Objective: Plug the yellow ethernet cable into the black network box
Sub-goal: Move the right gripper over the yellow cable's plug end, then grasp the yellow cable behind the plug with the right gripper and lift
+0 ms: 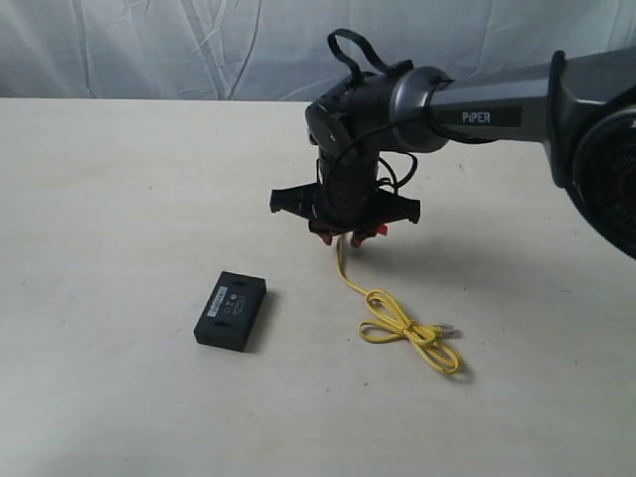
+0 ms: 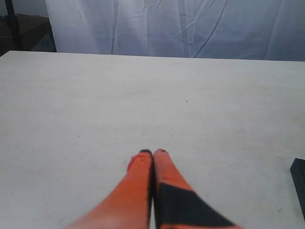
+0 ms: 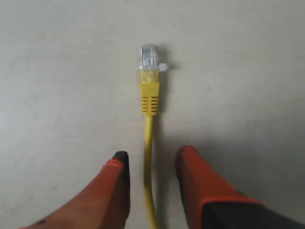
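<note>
The yellow ethernet cable (image 1: 402,328) lies on the table, tied in a loose knot, with one clear plug at its far right end. Its other end runs up under my right gripper (image 1: 350,237). In the right wrist view that gripper (image 3: 153,159) stands open, its orange fingers on either side of the cable (image 3: 149,162), with the clear plug (image 3: 149,58) lying beyond the fingertips. The black network box (image 1: 231,310), with a white label on top, rests flat to the left of the cable. My left gripper (image 2: 153,152) is shut on nothing, with an edge of the box (image 2: 299,183) beside it.
A pale table (image 1: 119,199) carries everything. A white cloth backdrop (image 1: 149,45) hangs behind its far edge. My right arm (image 1: 477,104) reaches in from the right, above the table.
</note>
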`<state>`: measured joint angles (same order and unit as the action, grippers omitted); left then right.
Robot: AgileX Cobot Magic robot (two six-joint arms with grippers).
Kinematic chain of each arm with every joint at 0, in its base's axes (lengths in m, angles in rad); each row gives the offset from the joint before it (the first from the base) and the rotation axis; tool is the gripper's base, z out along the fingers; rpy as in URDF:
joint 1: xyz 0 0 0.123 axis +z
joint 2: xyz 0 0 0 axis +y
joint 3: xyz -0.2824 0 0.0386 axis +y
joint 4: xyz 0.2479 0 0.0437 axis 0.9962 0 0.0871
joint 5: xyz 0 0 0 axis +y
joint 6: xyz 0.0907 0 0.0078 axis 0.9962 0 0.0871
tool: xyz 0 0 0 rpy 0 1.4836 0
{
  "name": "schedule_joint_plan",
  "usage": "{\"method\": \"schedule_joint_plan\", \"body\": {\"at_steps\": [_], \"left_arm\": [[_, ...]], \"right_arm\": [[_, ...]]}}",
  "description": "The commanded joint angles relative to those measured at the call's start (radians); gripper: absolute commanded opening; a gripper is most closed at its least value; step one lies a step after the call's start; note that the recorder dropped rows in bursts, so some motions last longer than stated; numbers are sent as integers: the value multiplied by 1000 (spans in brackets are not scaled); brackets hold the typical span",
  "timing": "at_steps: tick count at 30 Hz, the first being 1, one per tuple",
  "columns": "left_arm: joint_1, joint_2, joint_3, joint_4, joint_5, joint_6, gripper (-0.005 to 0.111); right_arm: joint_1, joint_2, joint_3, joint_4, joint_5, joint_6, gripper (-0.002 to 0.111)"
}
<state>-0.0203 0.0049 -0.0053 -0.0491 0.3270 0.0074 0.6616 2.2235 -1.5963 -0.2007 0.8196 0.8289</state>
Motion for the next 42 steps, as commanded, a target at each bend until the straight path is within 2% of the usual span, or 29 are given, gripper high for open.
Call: {"method": "schedule_joint_plan", "body": {"at_steps": [1, 3, 5, 7, 8, 14, 17, 21, 25, 32, 37, 42], "left_arm": [[0, -5, 5, 2, -13, -1, 0], [0, -5, 5, 2, -13, -1, 0], [0, -5, 5, 2, -13, -1, 0], [0, -5, 5, 2, -13, -1, 0], [0, -5, 5, 2, -13, -1, 0], [0, -5, 5, 2, -13, -1, 0], [0, -5, 5, 2, -13, -1, 0], [0, -5, 5, 2, -13, -1, 0], [0, -5, 5, 2, -13, -1, 0], [0, -5, 5, 2, -13, -1, 0], [0, -5, 5, 4, -13, -1, 0], [0, -5, 5, 6, -13, -1, 0]], "right_arm": [[-2, 25, -5, -8, 0, 1, 35], [-2, 28, -5, -8, 0, 1, 34], [-2, 28, -5, -5, 4, -6, 21], [-2, 28, -5, 10, 6, -34, 2], [-2, 28, -5, 16, 6, -49, 0], [-23, -22, -5, 126, 16, -259, 0], [-27, -85, -1, 116, 78, -384, -1], [-33, -187, 87, 131, 84, -545, -1], [-33, -310, 260, 168, 10, -689, -1], [-33, -457, 522, 310, -226, -895, -1], [-33, -482, 593, 333, -270, -995, -1], [-33, -482, 629, 366, -331, -998, -1]]}}
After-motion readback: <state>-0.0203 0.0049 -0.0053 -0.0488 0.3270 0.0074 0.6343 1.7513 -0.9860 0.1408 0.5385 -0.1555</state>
